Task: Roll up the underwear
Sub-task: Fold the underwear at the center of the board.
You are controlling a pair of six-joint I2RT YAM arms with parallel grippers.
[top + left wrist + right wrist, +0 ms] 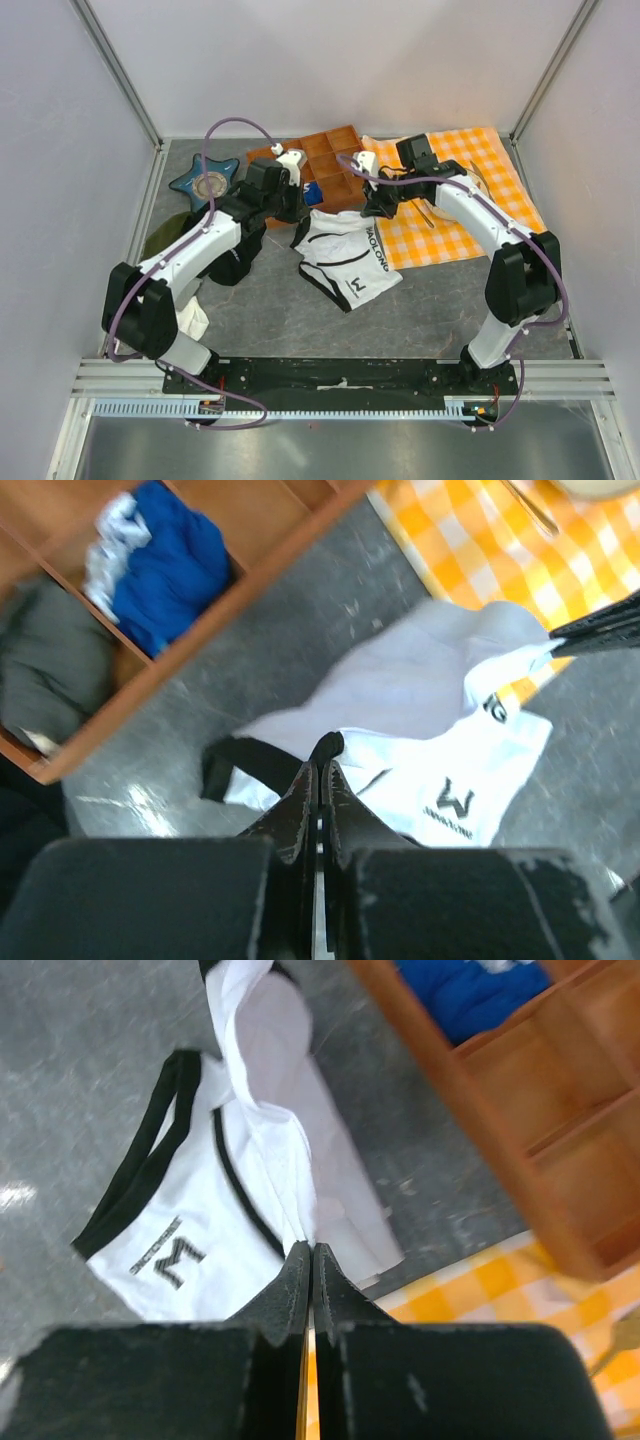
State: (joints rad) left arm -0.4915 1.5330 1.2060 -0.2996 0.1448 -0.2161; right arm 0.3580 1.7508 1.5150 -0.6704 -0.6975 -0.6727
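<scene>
The underwear (pixel 347 260) is white with black trim and a black logo. It lies on the grey table between the arms, its far edge lifted. My left gripper (pixel 300 212) is shut on the far-left corner; the left wrist view shows the closed jaws pinching the black trim (pixel 325 752) of the underwear (pixel 430 710). My right gripper (pixel 377 208) is shut on the far-right corner; the right wrist view shows the closed jaws pinching white fabric (pixel 310 1245) of the underwear (pixel 200 1220). The right gripper's fingers (pixel 600 628) also show in the left wrist view.
A wooden compartment tray (pixel 330 150) with blue and grey cloths stands just behind the grippers. An orange checked cloth (pixel 470 215) lies right of the underwear. A blue star-shaped dish (pixel 205 183), an olive-green cloth (pixel 158 240) and a black clothing heap (pixel 238 265) lie left.
</scene>
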